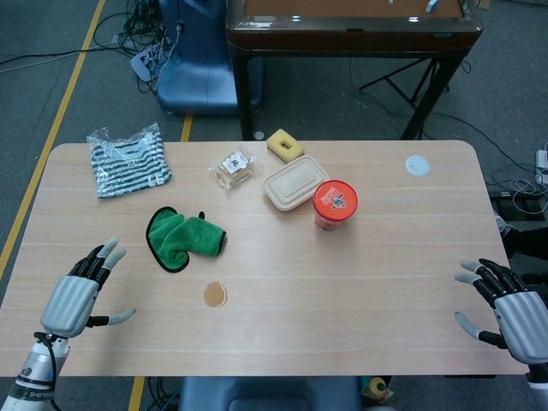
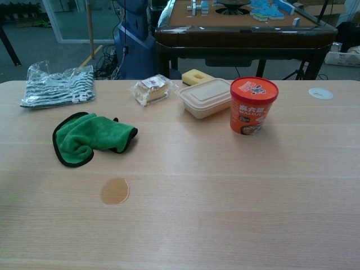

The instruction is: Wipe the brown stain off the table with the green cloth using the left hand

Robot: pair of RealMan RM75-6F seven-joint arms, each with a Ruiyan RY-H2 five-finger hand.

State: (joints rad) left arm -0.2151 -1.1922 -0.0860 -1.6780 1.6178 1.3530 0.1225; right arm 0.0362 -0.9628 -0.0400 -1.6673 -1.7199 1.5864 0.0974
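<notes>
A crumpled green cloth (image 1: 183,239) (image 2: 91,138) with a black edge lies on the left half of the wooden table (image 1: 360,282). Just in front of it is a small round brown stain (image 1: 215,294) (image 2: 115,190). My left hand (image 1: 79,296) hovers over the table's near left corner, fingers spread and empty, well to the left of the cloth and stain. At the near right edge my right hand (image 1: 507,310) is held open with nothing in it. Neither hand shows in the chest view.
Behind the cloth sit a bagged striped garment (image 1: 128,160), a wrapped pastry (image 1: 233,166), a yellow sponge (image 1: 285,145), a beige lidded box (image 1: 295,181) and an orange cup (image 1: 335,205). A white disc (image 1: 417,165) lies at the far right.
</notes>
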